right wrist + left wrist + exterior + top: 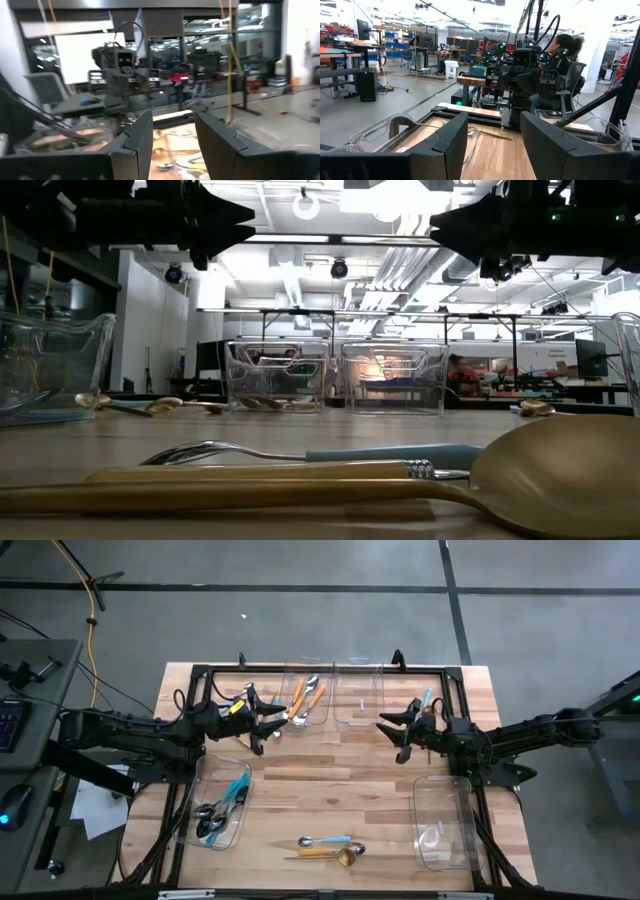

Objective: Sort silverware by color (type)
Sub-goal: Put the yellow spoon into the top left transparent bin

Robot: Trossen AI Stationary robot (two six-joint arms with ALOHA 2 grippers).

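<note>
Wooden bench (pixel 330 790) in a big open lab, and the silverware is scattered over it: dark-headed blue spoons (pixel 218 815) in the near-left bin (pixel 192 802), orange-handled ones (pixel 306 700) in a far bin (pixel 318 722), three loose pieces near the front edge. They look light, stiff and slippery, lying flat, so I'd pinch mid-handle. The gold spoon (pixel 330 855) lies just beside a light-blue one (pixel 325 840). Left gripper (pixel 272 720) and right gripper (pixel 388 730) hover with fingers open, holding nothing.

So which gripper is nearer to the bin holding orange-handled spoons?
Left. The left gripper hovers just beside that bin; the right gripper is farther, past the neighbouring bin.
</note>
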